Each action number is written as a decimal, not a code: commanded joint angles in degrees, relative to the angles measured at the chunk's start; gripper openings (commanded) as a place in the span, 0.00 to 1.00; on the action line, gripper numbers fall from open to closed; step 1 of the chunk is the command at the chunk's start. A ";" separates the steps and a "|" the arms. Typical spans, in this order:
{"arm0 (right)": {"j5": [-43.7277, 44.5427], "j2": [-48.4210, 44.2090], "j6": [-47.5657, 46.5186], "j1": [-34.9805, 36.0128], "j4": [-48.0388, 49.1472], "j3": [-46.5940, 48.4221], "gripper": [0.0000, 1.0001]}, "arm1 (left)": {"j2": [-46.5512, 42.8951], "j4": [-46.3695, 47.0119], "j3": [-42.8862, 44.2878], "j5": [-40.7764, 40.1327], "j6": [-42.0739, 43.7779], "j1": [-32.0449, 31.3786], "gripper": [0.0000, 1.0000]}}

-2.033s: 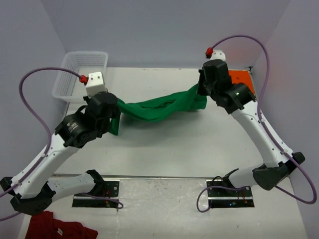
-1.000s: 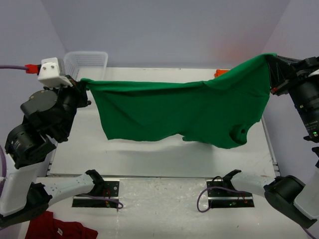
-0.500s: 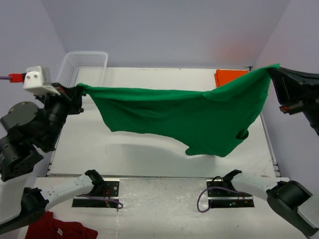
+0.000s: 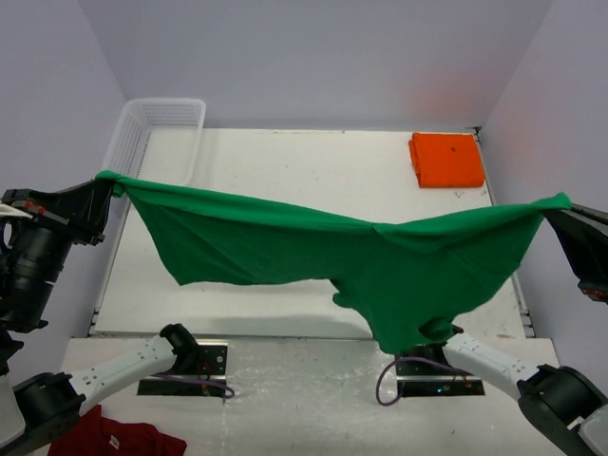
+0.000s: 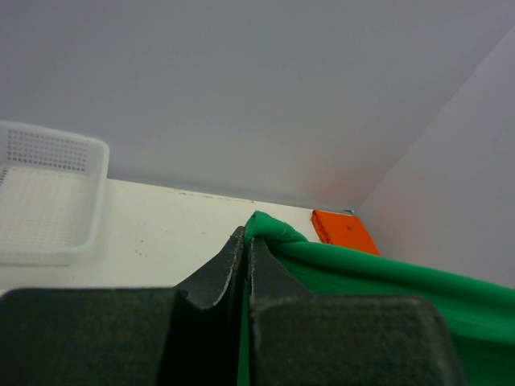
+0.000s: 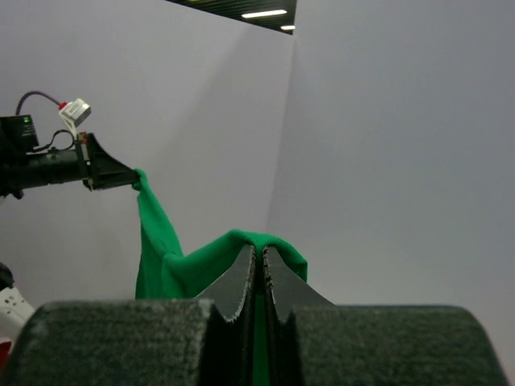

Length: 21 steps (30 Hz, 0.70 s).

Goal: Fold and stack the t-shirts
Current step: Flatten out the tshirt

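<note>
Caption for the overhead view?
Left pincer and right pincer hold the green shirt stretched above the table, folded orange shirt at the far right.

Green t-shirt aloft, outstretched; orange t-shirt folded flat

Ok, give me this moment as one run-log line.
green t-shirt: held aloft, stretched | left gripper: shut on it | right gripper: shut on it | orange t-shirt: folded, far right corner

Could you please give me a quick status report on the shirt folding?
Left claw and right claw shut, each pinching an edge of the green t-shirt. Shirt stretched aloft, middle sagging. Folded orange t-shirt far right, basket far left, both apart.
</note>
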 commanded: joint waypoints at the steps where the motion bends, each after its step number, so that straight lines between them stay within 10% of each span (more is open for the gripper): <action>1: -5.01 0.59 2.25 -0.09 4.13 -0.18 0.00 | 0.27 1.03 1.57 1.64 0.11 0.02 0.00; 13: 16.33 9.46 1.46 -0.35 13.17 -27.84 0.00 | 19.94 7.53 -19.73 -9.87 -6.82 0.63 0.00; 21: 16.00 22.00 2.95 -9.40 22.76 -46.23 0.00 | 32.60 22.12 -37.52 -4.17 -8.41 13.36 0.00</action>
